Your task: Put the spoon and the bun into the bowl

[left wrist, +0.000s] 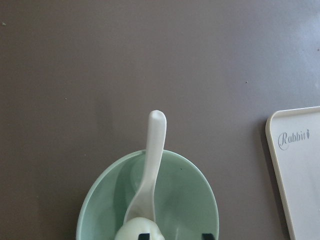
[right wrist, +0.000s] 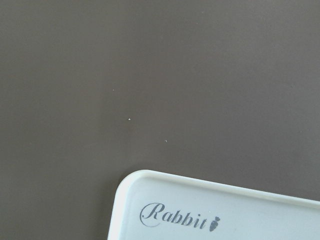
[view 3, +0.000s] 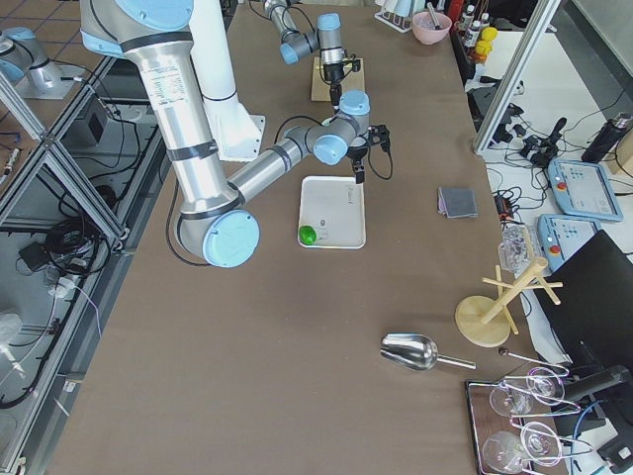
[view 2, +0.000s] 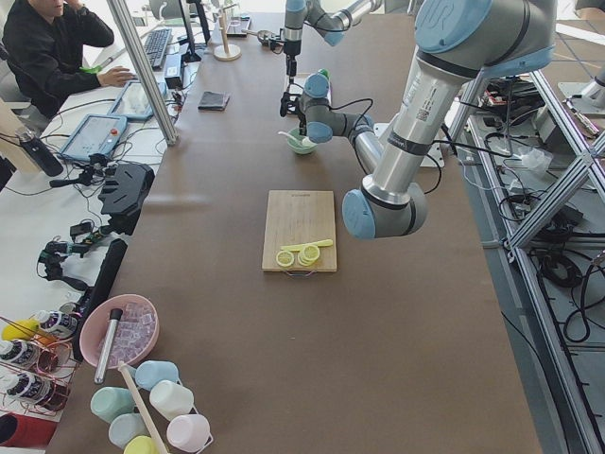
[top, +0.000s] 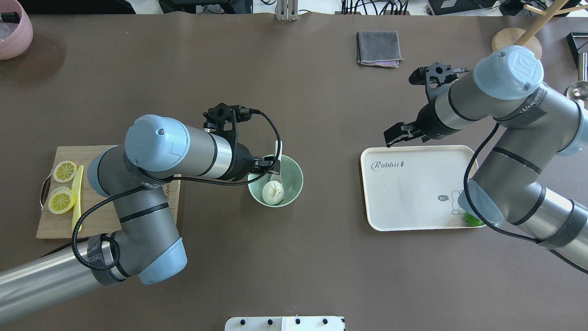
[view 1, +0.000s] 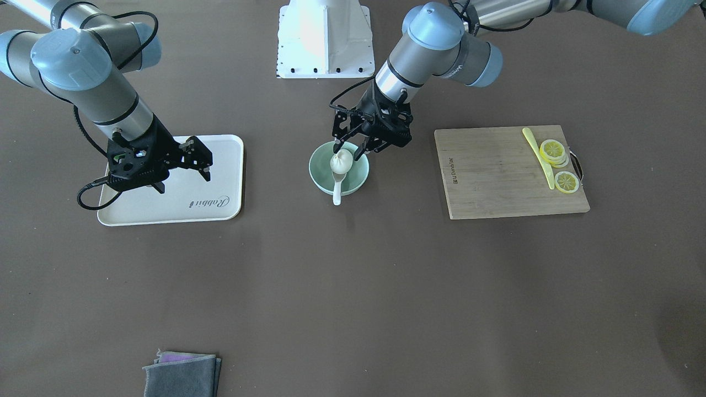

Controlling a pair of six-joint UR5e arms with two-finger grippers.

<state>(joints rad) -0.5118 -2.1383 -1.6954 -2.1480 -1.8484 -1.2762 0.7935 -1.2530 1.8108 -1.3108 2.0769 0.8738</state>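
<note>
Brown matting (view 1: 353,286) covers the whole table, and the pale mint-green bowl (view 1: 356,176) is set near its middle, a short way in front of the white robot base (view 1: 324,38). The white pleated bun (view 1: 341,162) is seated inside the bowl, toward the wall on the robot's side. The white soup spoon (view 1: 337,192) is laid with its scoop in the bowl against the bun, while its handle is propped on the rim and juts past the edge toward the operators' side. The left gripper (view 1: 348,151) is held directly over the bowl, its fingers spread apart about the bun's top, with nothing clasped.

Broad bands of bare matting are left on both sides of the bowl. On the robot's left a wooden cutting board (view 1: 496,176) is placed well apart from it. Lemon slices (view 1: 566,182) and a yellow knife (view 1: 538,154) are gathered along the board's outer edge. On the robot's right a cream rectangular tray (view 1: 154,212), marked "Rabbit", is laid about as far off, with a small green item (top: 469,219) at a corner on the robot's side. The right gripper (view 1: 186,183) is poised above the tray's operator-side corner nearest the bowl, its fingers wide apart and empty. A folded grey cloth (view 1: 182,375) is seen at the table's operator-side edge, a wide stretch of matting separating it from the rest.
</note>
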